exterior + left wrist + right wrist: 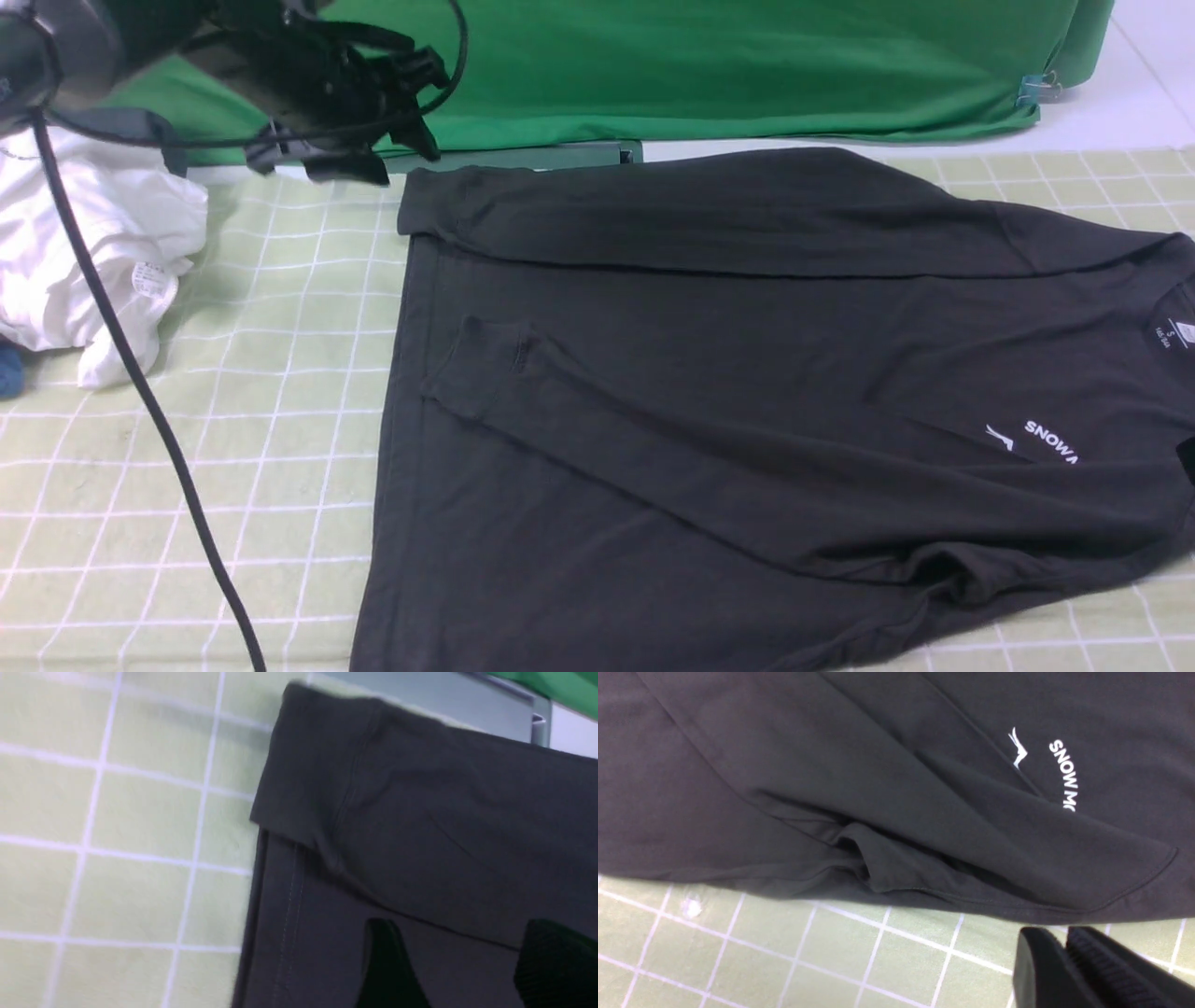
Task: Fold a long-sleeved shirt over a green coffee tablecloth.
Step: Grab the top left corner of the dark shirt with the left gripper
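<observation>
Black long-sleeved shirt (pixel 747 392) lies flat on the green coffee tablecloth (pixel 233 448), a pale yellow-green cloth w/ white grid lines. Neck and label point to the R, hem to the L. Both sleeves are folded in over the body: far sleeve runs along the far edge, near sleeve lies diagonally across the chest, partly covering the white "SNOW" print.

L gripper (pixel 467 970) hovers over the shirt's far-L corner by the far cuff, fingers (pixel 387 970) wide apart, holding nothing.

R gripper (pixel 1066 952) is above the cloth just beside the shirt's near edge, fingers pressed together, nothing between them.

White garment (pixel 93 243) sits bunched at far L; bright green fabric (pixel 700 65) hangs behind.
</observation>
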{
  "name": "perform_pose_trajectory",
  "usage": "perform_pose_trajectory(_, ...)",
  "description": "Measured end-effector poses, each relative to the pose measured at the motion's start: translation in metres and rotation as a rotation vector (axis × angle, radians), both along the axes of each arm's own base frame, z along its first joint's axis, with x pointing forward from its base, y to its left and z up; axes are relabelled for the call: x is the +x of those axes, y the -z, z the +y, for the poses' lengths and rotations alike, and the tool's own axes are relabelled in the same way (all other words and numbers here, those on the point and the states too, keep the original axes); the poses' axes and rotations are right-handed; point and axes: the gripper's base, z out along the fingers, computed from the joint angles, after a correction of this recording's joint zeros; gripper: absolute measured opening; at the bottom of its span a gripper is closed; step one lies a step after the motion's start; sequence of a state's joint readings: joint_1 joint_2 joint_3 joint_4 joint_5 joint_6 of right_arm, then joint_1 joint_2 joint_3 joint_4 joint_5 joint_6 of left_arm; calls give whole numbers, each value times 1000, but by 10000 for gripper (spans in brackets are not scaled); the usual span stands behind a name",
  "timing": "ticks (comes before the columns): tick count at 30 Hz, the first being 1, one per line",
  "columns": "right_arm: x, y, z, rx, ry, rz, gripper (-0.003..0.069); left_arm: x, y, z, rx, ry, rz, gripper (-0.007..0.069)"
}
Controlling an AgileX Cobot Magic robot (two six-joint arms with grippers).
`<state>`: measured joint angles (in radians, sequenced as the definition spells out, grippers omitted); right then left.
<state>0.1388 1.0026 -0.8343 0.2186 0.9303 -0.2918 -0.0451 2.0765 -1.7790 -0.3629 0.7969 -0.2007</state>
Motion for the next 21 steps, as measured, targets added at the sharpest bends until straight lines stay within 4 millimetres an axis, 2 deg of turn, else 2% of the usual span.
perform_pose_trajectory(7, 2, -1, 1, 18, 17, -27, 90, 26, 62, 5, -141, -180, 45, 388)
perform_pose_trajectory(8, 2, -1, 1, 20, 21, -27, 90, 27, 61, 5, -143, -184, 42, 388)
perform_pose_trajectory(9, 3, -2, 1, 27, 30, -31, 91, 31, 77, 6, -166, -213, 56, 388)
perform_pose_trajectory(11, 3, -2, 1, 32, 36, -32, 91, 33, 86, 6, -180, -232, 58, 388)
perform_pose_trajectory(12, 4, -2, 1, 37, 42, -38, 93, 36, 96, 5, -208, -254, 70, 390)
perform_pose_trajectory(21, 4, -3, 1, 42, 49, -46, 101, 43, 103, 2, -287, -262, 18, 390)
